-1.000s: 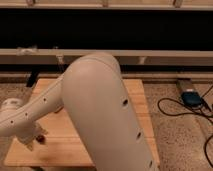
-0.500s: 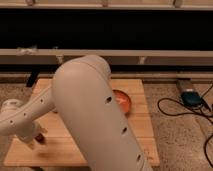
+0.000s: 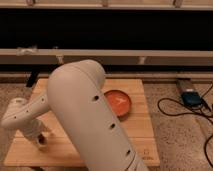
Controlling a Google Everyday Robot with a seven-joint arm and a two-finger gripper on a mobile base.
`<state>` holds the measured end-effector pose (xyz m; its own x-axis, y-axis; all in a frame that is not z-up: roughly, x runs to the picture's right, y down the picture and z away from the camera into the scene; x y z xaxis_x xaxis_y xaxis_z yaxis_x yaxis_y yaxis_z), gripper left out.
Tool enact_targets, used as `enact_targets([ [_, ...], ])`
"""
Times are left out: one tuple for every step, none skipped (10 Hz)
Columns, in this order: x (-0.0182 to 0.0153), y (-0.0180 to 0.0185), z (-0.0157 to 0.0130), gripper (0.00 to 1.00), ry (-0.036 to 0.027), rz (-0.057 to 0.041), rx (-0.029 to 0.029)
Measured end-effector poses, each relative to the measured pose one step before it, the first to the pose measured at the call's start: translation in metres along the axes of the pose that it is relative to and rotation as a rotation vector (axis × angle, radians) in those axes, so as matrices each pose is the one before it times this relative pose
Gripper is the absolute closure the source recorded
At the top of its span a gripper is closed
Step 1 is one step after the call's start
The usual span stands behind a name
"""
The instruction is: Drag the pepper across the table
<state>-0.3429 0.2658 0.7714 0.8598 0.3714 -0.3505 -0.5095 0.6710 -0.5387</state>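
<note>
The pepper cannot be picked out for certain. The only mark that might be it is a small dark speck [image 3: 44, 140] on the tabletop [image 3: 142, 135], well left of the orange-red dish [image 3: 118, 102] and nearer the front edge, right at the tip of the hand [image 3: 40, 143]. The hand is down at the wood there, and it is spread open; the bulky white arm [image 3: 85, 115] rises just left of the dish.
</note>
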Motion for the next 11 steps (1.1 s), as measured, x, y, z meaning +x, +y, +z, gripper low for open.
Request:
enact_targets([
  [0.00108,0.00074,0.00325,0.54,0.00912,-0.0046,-0.01522],
  [0.00248,-0.001,0.00093,0.62,0.00253,0.00103,-0.00347],
  [0.00069,0.00218,-0.00287,0.72,-0.00436,-0.00198,-0.00438],
  [0.00093,0.00478,-0.00288,0.84,-0.00227,-0.00502,-0.00531],
  [0.00252,0.00123,-0.00238,0.94,0.00009,0.00316,-0.00358],
  [0.00276,-0.00055,-0.00119,0.98,0.0014,0.00489,-0.00192],
  [0.00364,-0.00001,-0.00231,1.0,0.00137,0.00562,-0.00309],
  [0.0025,0.00023,-0.00118,1.0,0.00234,0.00388,-0.00294],
  [0.00218,0.00038,-0.00023,1.0,0.00478,0.00318,-0.00328],
  [0.00349,-0.00144,0.00004,1.0,0.0081,0.006,-0.00102],
  [0.00469,-0.00237,0.00008,1.0,0.00734,0.0095,-0.00197],
])
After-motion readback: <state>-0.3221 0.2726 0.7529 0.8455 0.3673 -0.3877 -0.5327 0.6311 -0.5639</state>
